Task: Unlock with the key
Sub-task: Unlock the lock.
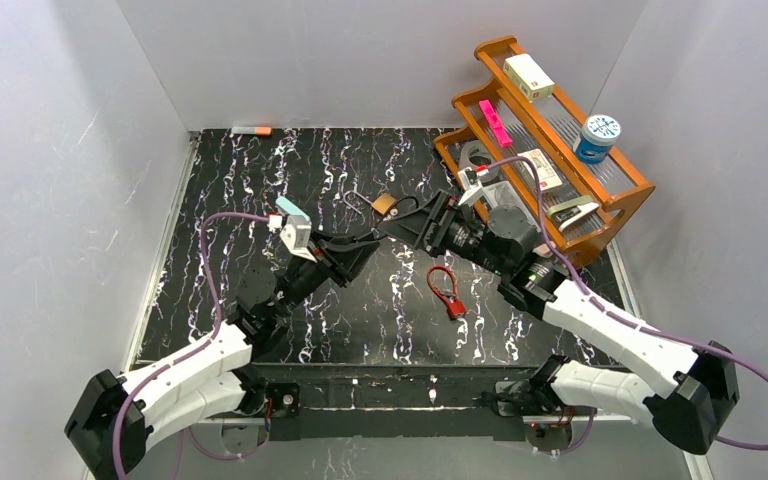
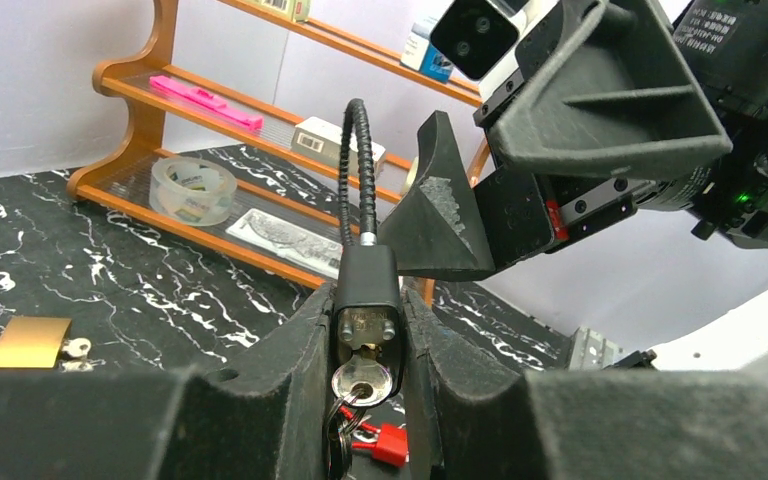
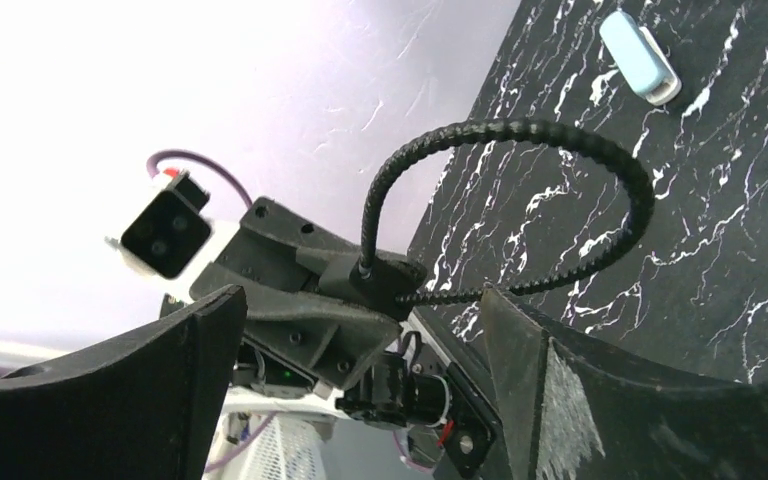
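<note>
1. The black padlock point(image 2: 367, 285) is at the centre of the left wrist view, held clear of the table point(image 1: 260, 170) with its keyhole end toward that camera. In the overhead view it is mid-frame, where the two claws meet.
2. The key point(image 2: 362, 380) is in the keyhole, and its round bow juts out below the body, apparently seated and ready to turn.
3. The cable shackle point(image 3: 560, 140) rises from the body's far end in a wide loop. I cannot tell whether its free end has left the body.
4. The left claw point(image 2: 367, 335) pinches the padlock by its flanks, probably to brace it against twisting while leaving key and shackle exposed.
5. The right claw point(image 3: 360, 300) is spread wide and grips nothing. The loop lies between and beyond its fingers.
6. Off to the sides are a brass padlock point(image 2: 28, 342) at lower left, a red lock point(image 1: 445, 290) on the table below centre, and a wooden shelf point(image 1: 560, 150) at upper left holding a tape roll point(image 2: 193, 188). None of these blocks the work. The tight spot is the key's bow, closely flanked by the left claw's fingers.
</note>
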`<state>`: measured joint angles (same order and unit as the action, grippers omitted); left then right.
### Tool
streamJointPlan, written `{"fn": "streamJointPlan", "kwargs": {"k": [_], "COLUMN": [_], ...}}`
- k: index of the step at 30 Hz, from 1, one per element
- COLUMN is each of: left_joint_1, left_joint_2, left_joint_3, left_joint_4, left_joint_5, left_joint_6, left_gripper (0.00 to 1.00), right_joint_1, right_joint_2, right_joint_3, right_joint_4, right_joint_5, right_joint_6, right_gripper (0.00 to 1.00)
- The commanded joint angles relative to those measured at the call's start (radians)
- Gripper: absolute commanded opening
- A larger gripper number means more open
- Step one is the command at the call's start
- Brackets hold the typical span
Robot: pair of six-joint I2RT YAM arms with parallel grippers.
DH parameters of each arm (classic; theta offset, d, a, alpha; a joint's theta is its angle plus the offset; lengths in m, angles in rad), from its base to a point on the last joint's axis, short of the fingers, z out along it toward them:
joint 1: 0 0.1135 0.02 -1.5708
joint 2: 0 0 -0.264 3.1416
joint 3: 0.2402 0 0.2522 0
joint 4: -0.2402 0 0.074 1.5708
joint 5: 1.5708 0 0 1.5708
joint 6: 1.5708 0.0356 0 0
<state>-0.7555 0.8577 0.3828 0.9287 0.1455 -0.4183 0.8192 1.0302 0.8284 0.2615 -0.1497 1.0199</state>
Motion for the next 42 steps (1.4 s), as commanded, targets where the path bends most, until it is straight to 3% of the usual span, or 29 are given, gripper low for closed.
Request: {"fn": "streamJointPlan", "kwargs": {"k": [1, 3, 7, 12, 14, 17, 20, 21, 24, 27, 30, 33, 38, 40, 42], "left_joint_1": [-0.001, -0.001, 0.000, -0.002, -0.002, -0.001, -0.002, -0.001, -0.001, -0.002, -0.001, -0.001, 0.000, -0.001, -0.001], "left_joint_2": [0.001, -0.001, -0.010, -0.024, -0.013, -0.002, -0.006, -0.008, -0.024, -0.045, -0.059, -0.063, -0.037, -0.029, -0.029], "left_joint_3": [0.034, 0.028, -0.008, -0.016, -0.015, -0.023, -0.031, -0.033, -0.049, -0.064, -0.073, -0.078, -0.076, -0.076, -0.084], "left_joint_4": [0.079, 0.083, 0.149, 0.168, 0.175, 0.198, 0.222, 0.226, 0.236, 0.240, 0.240, 0.239, 0.230, 0.229, 0.222], "left_joint_5": [0.016, 0.025, 0.050, 0.026, 0.032, 0.019, -0.022, -0.044, -0.158, -0.245, -0.302, -0.337, -0.298, -0.241, -0.228], "left_joint_6": [0.083, 0.124, 0.197, 0.251, 0.242, 0.228, 0.215, 0.214, 0.203, 0.161, 0.104, 0.030, -0.121, -0.141, -0.137], "left_gripper": [0.00, 0.00, 0.00, 0.00, 0.00, 0.00, 0.00, 0.00, 0.00, 0.00, 0.00, 0.00, 0.00, 0.00, 0.00], "right_joint_1": [0.004, 0.005, 0.005, 0.013, 0.014, 0.014, 0.023, 0.025, 0.030, 0.030, 0.031, 0.030, 0.031, 0.031, 0.031], "right_joint_2": [0.051, 0.066, 0.104, 0.131, 0.142, 0.182, 0.201, 0.201, 0.172, 0.115, 0.075, 0.056, 0.038, 0.033, 0.024], "right_joint_3": [0.073, 0.084, 0.103, 0.096, 0.083, 0.109, 0.106, 0.098, 0.054, -0.026, -0.084, -0.125, -0.187, -0.175, -0.163], "right_joint_4": [-0.025, -0.024, -0.032, -0.029, 0.013, 0.032, 0.075, 0.088, 0.129, 0.232, 0.319, 0.413, 0.595, 0.574, 0.546], "right_joint_5": [0.087, 0.101, 0.128, 0.127, 0.127, 0.096, 0.075, 0.078, 0.110, 0.143, 0.201, 0.205, 0.196, 0.198, 0.198], "right_joint_6": [0.135, 0.153, 0.182, 0.229, 0.238, 0.241, 0.234, 0.231, 0.219, 0.214, 0.201, 0.184, 0.116, 0.089, 0.066], "right_gripper": [0.97, 0.98, 0.87, 0.95, 0.93, 0.72, 0.38, 0.32, 0.15, 0.10, 0.11, 0.19, 0.39, 0.56, 0.62]}}
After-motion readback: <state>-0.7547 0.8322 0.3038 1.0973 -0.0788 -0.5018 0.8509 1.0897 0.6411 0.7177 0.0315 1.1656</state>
